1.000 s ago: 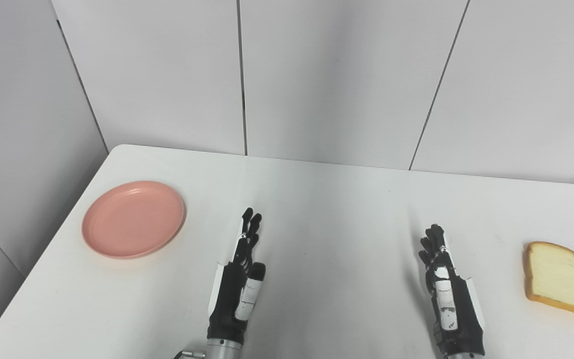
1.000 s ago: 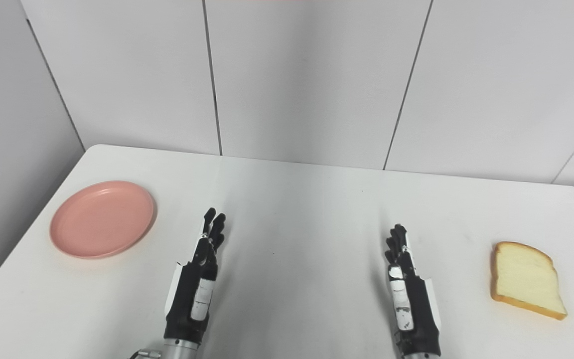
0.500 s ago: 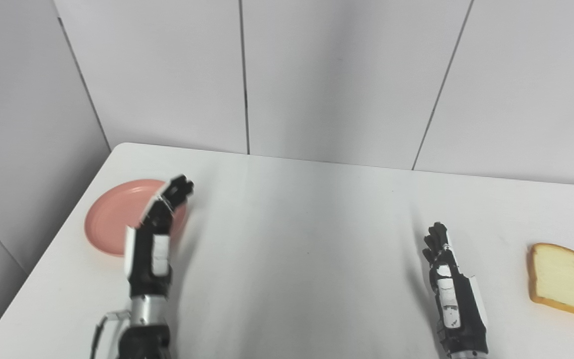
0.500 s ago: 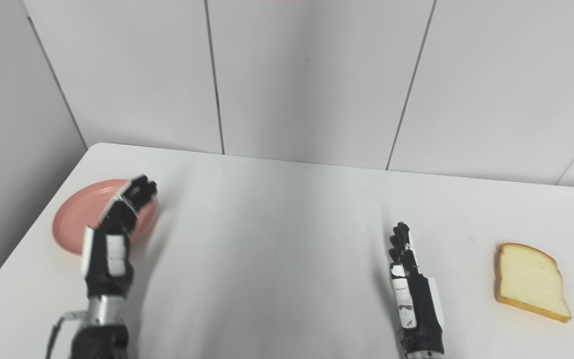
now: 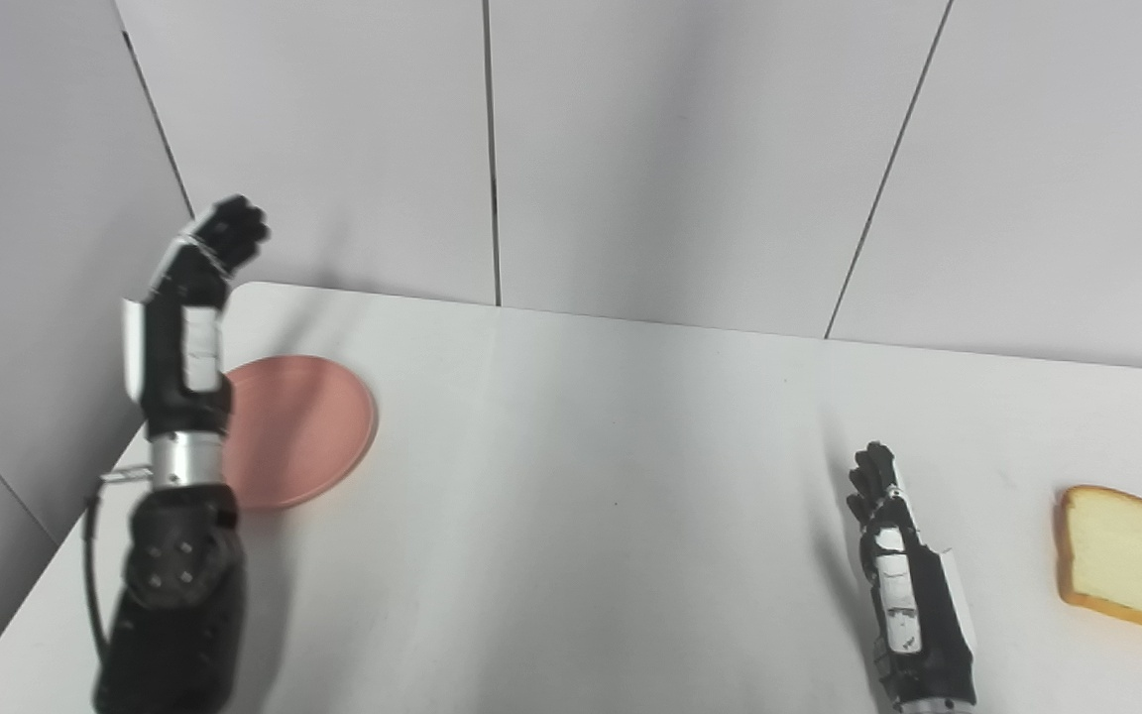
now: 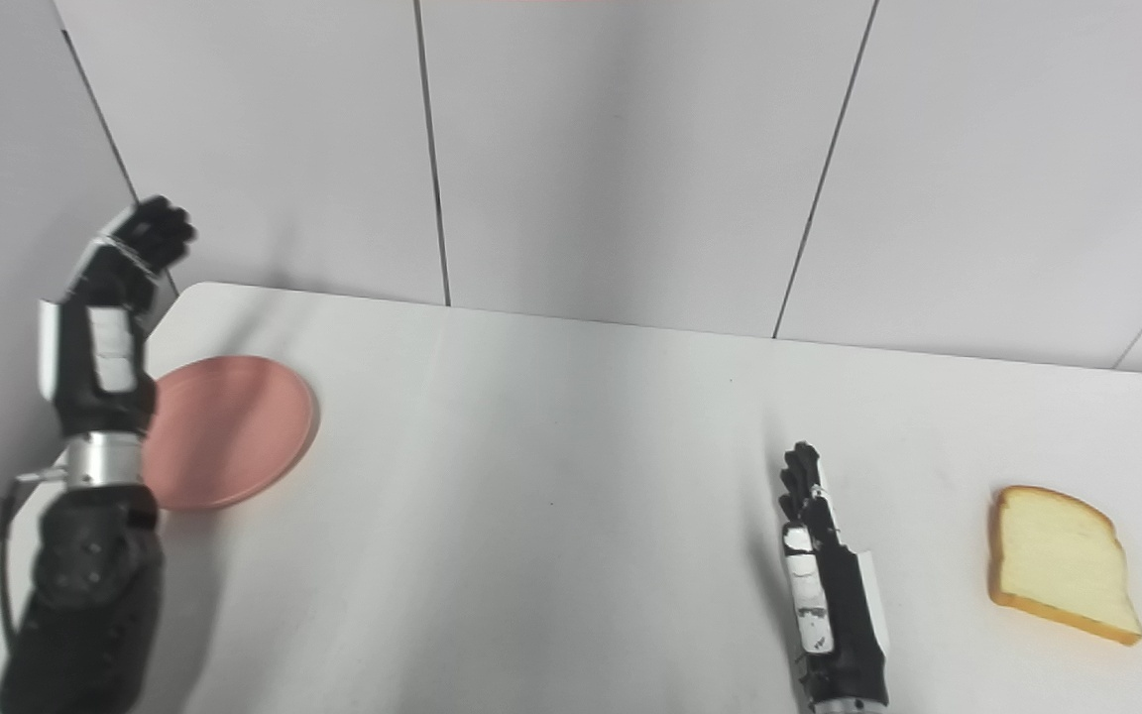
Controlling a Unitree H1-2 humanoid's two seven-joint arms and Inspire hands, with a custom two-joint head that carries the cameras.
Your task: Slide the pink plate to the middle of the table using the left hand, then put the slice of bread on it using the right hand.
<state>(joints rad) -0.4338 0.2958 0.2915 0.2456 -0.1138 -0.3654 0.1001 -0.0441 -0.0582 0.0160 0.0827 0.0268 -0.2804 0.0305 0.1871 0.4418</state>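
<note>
Reaching over the pink plate (image 5: 303,421), the left robot hand (image 5: 196,297) hung raised, fingers curled, empty. Advice: lower onto the rim at 9 o'clock, push toward 3 o'clock. Right robot hand (image 5: 903,585) lay empty and uncurled on the desk (image 5: 611,496).

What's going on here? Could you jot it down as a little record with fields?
Table: white, against a pale panelled wall
Plate: pink, empty, near the table's left edge
Bread: one slice, lying flat near the right edge
Left hand: raised high above the plate's left side, holding nothing, fingers curled
Right hand: low over the table, left of the bread, fingers straight, holding nothing
Progress: plate not yet in the middle, bread untouched
</note>
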